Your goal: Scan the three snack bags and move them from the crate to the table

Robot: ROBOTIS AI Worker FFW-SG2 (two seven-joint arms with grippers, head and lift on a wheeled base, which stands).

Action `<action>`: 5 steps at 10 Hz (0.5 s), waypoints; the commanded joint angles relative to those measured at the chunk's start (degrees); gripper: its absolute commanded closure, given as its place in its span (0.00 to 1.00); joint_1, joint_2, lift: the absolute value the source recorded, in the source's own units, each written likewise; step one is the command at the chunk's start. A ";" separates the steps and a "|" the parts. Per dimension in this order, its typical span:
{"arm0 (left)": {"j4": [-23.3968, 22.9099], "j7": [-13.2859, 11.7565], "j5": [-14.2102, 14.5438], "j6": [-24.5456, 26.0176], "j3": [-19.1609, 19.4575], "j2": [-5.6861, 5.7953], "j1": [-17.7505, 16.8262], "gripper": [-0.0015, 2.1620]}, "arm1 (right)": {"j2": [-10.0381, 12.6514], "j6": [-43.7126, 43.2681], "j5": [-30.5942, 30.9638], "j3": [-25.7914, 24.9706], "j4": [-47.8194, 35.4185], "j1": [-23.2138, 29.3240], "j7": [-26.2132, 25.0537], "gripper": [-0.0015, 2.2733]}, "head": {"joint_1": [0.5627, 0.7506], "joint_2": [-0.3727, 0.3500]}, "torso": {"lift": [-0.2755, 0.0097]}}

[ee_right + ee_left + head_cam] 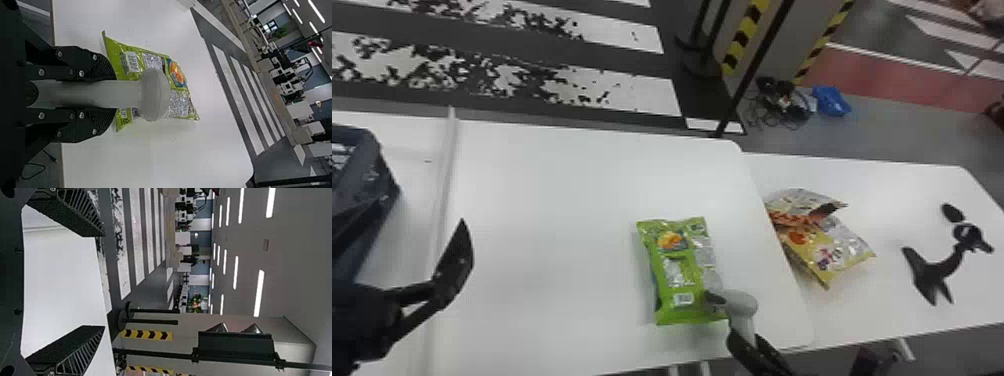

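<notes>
My right gripper is at the table's front edge in the head view, shut on a grey scanner whose head hangs over the lower right corner of a green snack bag. In the right wrist view, the right gripper clamps the scanner above the green bag, its barcode label facing up. A yellow snack bag lies on the lower side table. On the left, my left gripper stands beside the dark crate; in the left wrist view, the left gripper is open and holds nothing.
The white table has a raised strip along its left part. A black stand sits on the side table at the right. Behind the tables rises a black pole, with cables on the floor nearby.
</notes>
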 commanded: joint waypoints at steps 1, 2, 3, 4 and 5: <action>0.00 0.00 0.00 0.00 0.00 0.03 0.22 0.01 | -0.43 -0.99 0.99 1.08 1.90 -0.83 -0.16 0.99 | 0.70 0.06 | 0.75; 0.26 0.00 0.00 0.00 0.08 0.03 0.22 0.01 | -0.60 -1.17 1.87 2.13 2.25 -1.09 -0.60 0.99 | 0.70 0.06 | 0.75; 0.44 0.00 0.00 0.00 0.17 0.03 0.22 0.01 | -0.69 -1.69 2.66 2.92 2.78 -1.53 -0.95 0.99 | 0.70 0.07 | 0.75; 0.53 0.00 0.00 0.00 0.26 0.03 0.22 0.01 | -0.78 -2.05 2.74 3.19 3.22 -1.70 -0.95 0.99 | 0.70 0.08 | 0.75; 0.53 0.00 0.00 0.00 0.52 -0.05 0.22 0.01 | -0.87 -2.22 2.22 2.84 3.13 -1.70 -0.95 0.99 | 0.70 0.10 | 0.75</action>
